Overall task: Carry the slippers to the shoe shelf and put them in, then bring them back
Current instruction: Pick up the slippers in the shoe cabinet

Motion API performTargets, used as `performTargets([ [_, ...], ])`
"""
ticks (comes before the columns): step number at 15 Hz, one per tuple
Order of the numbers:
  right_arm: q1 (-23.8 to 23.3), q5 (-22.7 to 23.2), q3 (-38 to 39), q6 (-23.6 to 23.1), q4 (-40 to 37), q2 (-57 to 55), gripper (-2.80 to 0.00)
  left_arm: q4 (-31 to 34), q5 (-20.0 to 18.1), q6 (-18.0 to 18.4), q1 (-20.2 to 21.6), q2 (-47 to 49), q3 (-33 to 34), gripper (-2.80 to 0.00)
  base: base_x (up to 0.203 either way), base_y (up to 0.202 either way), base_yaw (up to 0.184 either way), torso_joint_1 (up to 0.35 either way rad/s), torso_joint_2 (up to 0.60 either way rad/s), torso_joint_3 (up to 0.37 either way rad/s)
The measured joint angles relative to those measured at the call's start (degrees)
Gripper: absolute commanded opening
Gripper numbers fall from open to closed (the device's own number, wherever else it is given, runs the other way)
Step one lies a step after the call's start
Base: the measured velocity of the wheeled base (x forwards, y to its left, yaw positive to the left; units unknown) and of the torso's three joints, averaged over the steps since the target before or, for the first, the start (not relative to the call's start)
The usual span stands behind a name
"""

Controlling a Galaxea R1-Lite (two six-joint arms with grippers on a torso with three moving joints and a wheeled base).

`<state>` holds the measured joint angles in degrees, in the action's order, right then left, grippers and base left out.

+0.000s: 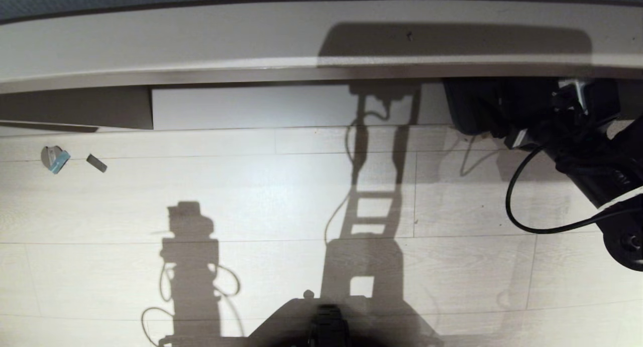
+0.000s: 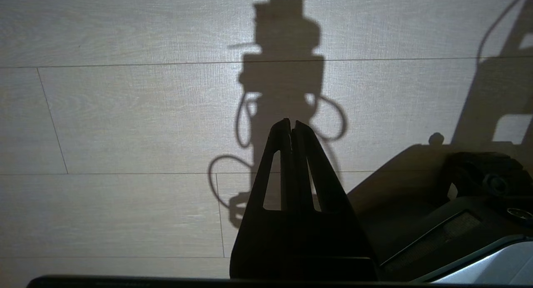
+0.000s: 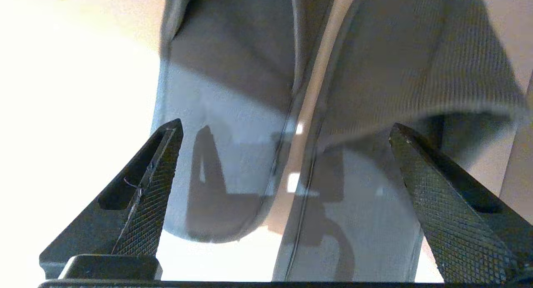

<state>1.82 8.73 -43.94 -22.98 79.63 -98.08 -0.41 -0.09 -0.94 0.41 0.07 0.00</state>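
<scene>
Right hand (image 3: 283, 154), fingers spread wide and empty, poised just behind the pair of soft grey-blue fabric slippers (image 3: 341, 92), which lie side by side on a pale board between the two fingertips; no contact is visible. In the head view the right arm reaches under the edge of the taupe wood-laminate shoe shelf (image 1: 251, 76), so the slippers appear to sit inside it, out of that camera's sight. Left hand (image 2: 291, 127), fingers pressed together, hangs parked over the pale plank floor (image 1: 251, 196). Judged progress: placement looks done; regrasping and the return carry remain.
</scene>
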Motion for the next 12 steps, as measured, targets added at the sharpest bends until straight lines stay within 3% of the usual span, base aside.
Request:
performTargets([
  [6, 0.33, 1.40, 9.58, 0.46, -1.01, 7.28, 0.00, 0.01, -0.01, 0.00, 0.00, 0.00, 0.00, -2.80, 0.000, 0.000, 0.000, 0.000, 0.00, 0.000],
  [12, 3.15, 1.71, 19.58, 1.38, -8.70, 17.79, 0.00, 0.00, -0.01, 0.01, 0.00, 0.00, 0.00, -2.80, 0.000, 0.000, 0.000, 0.000, 0.00, 0.000],
])
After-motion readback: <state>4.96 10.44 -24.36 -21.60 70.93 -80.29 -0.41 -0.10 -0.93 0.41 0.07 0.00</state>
